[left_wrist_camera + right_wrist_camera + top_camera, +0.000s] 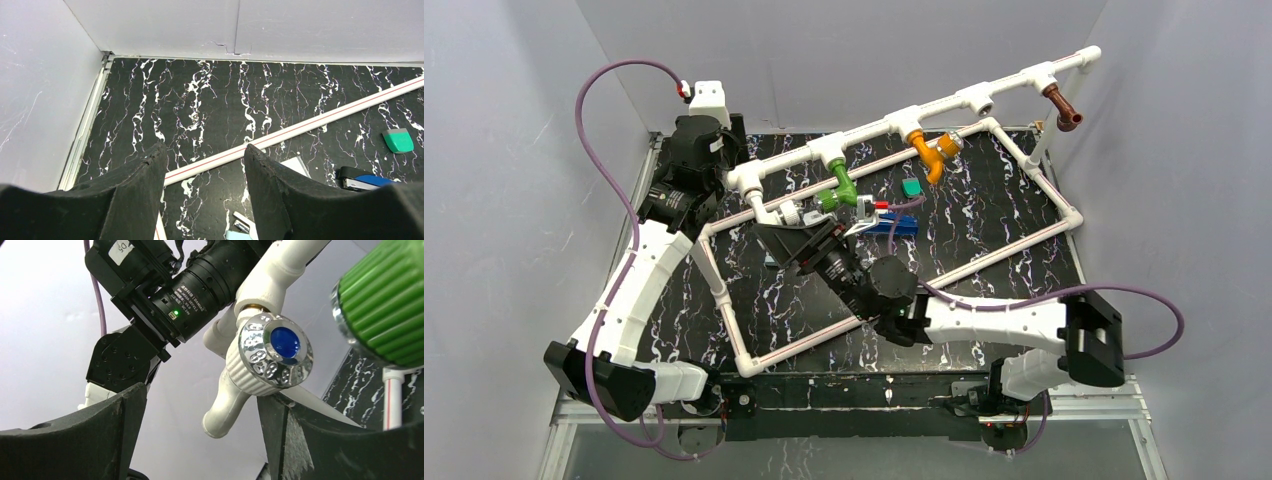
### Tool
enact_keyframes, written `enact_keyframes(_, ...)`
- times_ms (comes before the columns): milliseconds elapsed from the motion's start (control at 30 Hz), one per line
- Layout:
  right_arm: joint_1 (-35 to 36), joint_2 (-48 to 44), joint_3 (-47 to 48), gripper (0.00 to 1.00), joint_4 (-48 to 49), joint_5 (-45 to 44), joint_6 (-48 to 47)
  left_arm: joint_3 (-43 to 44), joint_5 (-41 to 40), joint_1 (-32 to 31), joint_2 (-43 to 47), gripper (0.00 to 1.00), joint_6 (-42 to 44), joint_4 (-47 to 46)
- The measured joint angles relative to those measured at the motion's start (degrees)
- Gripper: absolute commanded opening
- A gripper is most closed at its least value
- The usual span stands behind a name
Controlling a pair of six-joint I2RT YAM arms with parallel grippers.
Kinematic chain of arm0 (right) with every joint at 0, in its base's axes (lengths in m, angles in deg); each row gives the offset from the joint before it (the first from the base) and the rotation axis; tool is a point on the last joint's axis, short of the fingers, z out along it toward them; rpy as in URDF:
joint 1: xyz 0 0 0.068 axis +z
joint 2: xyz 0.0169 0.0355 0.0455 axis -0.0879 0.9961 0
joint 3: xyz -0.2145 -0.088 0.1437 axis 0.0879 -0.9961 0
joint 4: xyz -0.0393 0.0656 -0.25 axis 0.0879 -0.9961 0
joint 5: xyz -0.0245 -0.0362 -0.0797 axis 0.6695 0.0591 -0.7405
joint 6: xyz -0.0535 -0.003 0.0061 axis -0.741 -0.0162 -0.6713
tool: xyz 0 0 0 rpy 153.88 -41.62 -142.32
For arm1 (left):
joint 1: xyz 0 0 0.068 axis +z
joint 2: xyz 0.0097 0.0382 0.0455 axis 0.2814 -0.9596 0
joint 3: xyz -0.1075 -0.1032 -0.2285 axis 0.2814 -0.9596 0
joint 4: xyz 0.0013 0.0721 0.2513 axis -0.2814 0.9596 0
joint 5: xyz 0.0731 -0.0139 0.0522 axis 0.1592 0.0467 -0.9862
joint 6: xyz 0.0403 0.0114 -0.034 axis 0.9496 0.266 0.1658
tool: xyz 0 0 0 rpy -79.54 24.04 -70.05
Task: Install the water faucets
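Seen from above, the green faucet [842, 188], orange faucet [932, 150] and brown faucet [1062, 108] sit along the upper rail of the pipe frame [1014, 85], and the white faucet [786, 212] is at its left end. In the left wrist view, the left tool [205, 150] is released and empty above the table [200, 100]. In the right wrist view, the right tool [202, 395] is spread wide around the white faucet without clamping it.

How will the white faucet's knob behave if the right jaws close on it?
The white faucet looks like rigid plastic, probably light. Its knob has ribbed sides that should resist slipping. Being round, it may turn when squeezed.
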Motion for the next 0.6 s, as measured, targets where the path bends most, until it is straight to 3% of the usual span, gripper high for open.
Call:
enact_keyframes(300,-0.7,-7.2,-2.3,0.88,-8.2,3.5,-11.2,0.3,0.0,0.0,-0.4,0.56,0.0,0.4)
enact_keyframes(600,-1.2,-13.6,-2.3,0.87,-17.4,11.3,-33.2,0.5,0.1,0.0,-0.5,0.56,0.0,0.7)
